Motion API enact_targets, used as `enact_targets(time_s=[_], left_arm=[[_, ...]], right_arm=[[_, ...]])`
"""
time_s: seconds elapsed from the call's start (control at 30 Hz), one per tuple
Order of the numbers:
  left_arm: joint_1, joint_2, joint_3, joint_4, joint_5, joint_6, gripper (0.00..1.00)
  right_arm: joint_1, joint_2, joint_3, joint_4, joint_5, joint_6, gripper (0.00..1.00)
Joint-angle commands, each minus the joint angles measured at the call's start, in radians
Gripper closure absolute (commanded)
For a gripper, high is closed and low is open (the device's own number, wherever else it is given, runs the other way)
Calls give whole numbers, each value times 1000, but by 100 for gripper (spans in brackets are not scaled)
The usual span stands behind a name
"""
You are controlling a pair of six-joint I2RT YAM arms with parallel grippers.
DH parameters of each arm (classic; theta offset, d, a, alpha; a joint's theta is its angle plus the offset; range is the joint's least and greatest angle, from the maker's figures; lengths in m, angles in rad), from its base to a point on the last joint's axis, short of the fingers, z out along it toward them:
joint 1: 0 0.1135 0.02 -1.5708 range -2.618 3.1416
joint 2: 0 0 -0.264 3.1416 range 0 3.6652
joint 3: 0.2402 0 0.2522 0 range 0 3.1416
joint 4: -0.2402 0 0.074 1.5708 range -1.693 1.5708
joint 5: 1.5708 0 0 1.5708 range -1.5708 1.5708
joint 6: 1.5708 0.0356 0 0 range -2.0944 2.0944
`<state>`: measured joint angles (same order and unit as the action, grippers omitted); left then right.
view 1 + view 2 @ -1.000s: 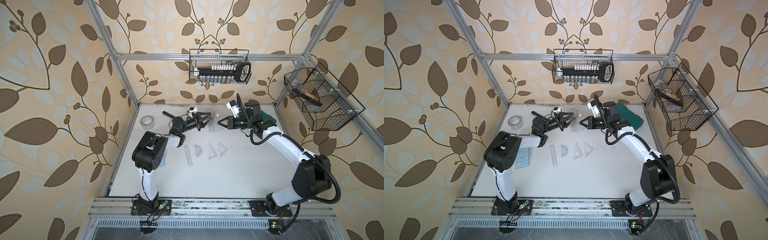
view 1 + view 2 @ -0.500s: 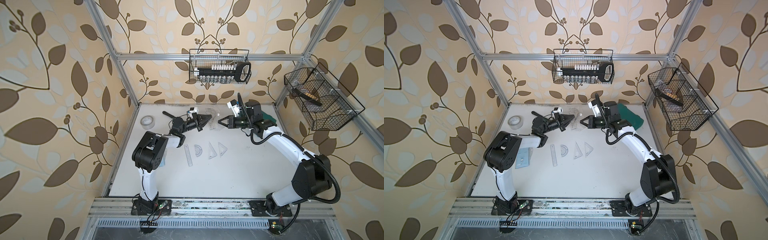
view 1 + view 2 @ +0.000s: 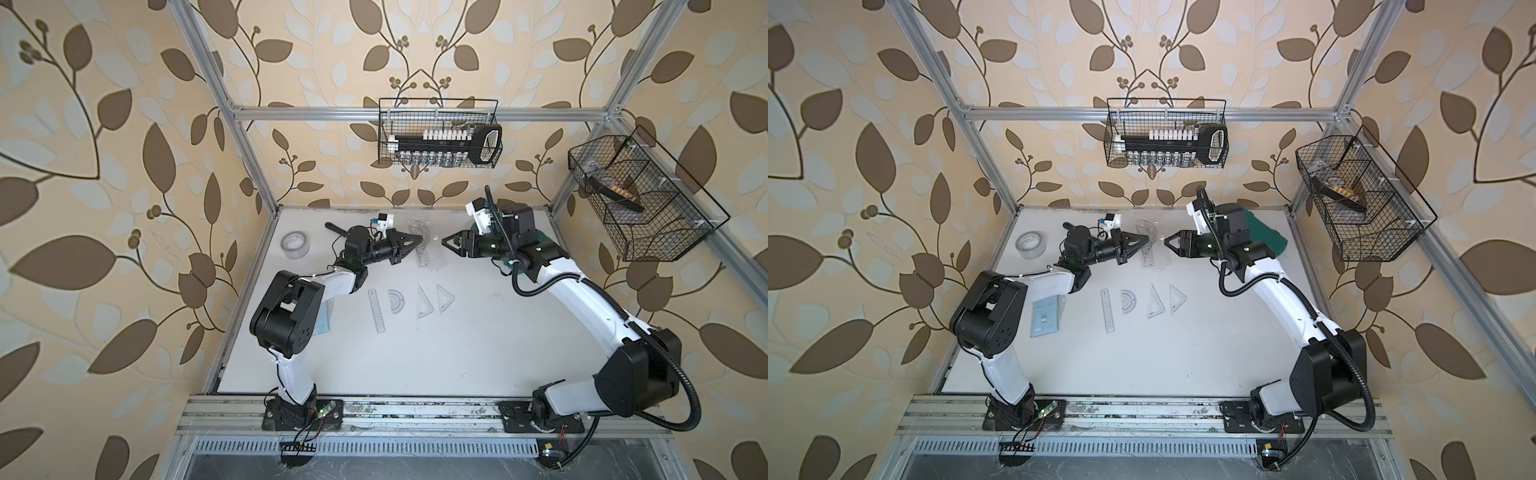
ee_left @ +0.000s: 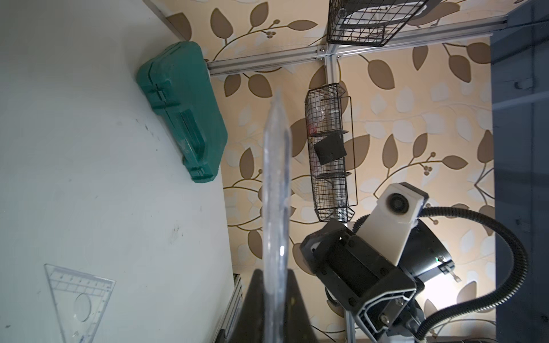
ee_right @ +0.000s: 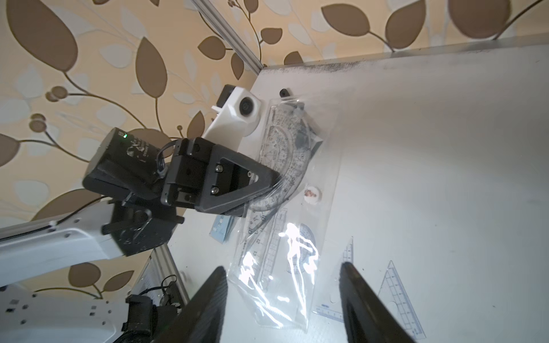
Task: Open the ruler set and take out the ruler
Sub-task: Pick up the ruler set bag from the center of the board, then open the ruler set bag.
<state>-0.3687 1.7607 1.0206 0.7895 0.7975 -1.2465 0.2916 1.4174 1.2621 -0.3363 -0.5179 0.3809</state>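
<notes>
Ruler set: glossy clear plastic pouch, mid-frame.
Left gripper: black wedge jaws pinched its edge.
Right gripper: jaws parted, empty.

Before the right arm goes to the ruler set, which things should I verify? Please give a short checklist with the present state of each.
1. Left gripper shut on the ruler set: ok.
2. Right gripper open: ok.
3. Right gripper apart from the set: ok, a gap shows in both top views.
4. Flap of the set opened: cannot tell.
5. Ruler out of the set: not ok, it is inside.
</notes>
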Motion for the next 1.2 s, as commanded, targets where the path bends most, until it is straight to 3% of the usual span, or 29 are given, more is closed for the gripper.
enact_targets(time_s=[0.0, 0.13, 0.37, 0.57, 1.17], left_arm=[[-25, -146, 69, -409, -133, 411, 100], [-72, -226, 102, -633, -335, 639, 100], [-118, -255, 103, -709, -492, 720, 100], [-137, -243, 109, -704, -503, 714, 100], [-157, -257, 120, -675, -475, 675, 100]], right_arm=[[3, -43, -10, -52, 136, -33, 41], [36, -54, -9, -82, 243, -47, 42], [149, -23, 9, -100, 374, -64, 46], [235, 40, 45, -120, 460, -79, 54], [295, 177, 94, -74, 486, -39, 53]])
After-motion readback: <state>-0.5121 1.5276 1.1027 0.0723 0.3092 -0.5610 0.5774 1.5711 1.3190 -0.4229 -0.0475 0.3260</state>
